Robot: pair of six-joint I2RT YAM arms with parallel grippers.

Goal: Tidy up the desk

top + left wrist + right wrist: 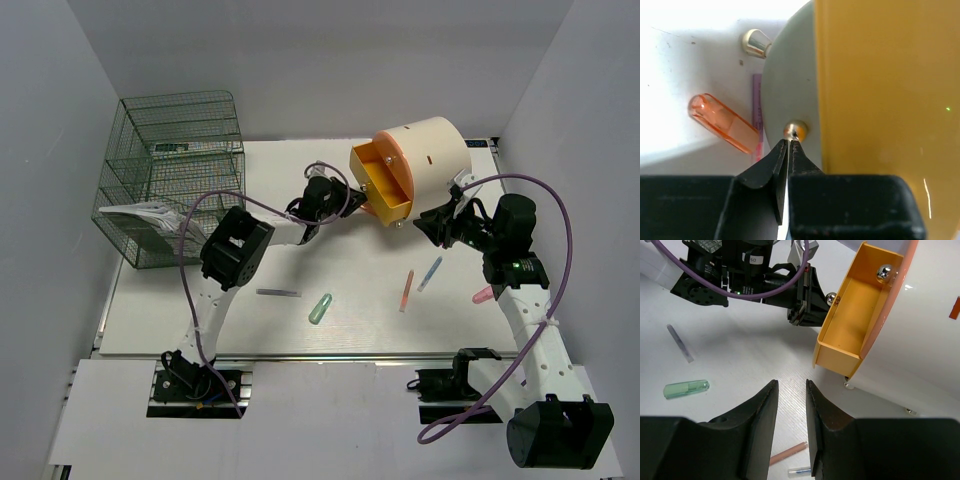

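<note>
left wrist: left end effector (789, 144) shut beside drawer knob (798, 128); right end effector (791, 385) spread

A robotics lab test cell: blank white walls (50, 100) box in a white table (350, 265) edged with aluminium rail, two cabled robot arms (238, 248) bolted along its near edge

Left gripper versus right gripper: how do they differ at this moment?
The left gripper is shut beside the drawer knob; the right gripper is open and holds nothing. The left gripper sits at the yellow drawer; the right gripper hangs over the desk. Both are black.
</note>
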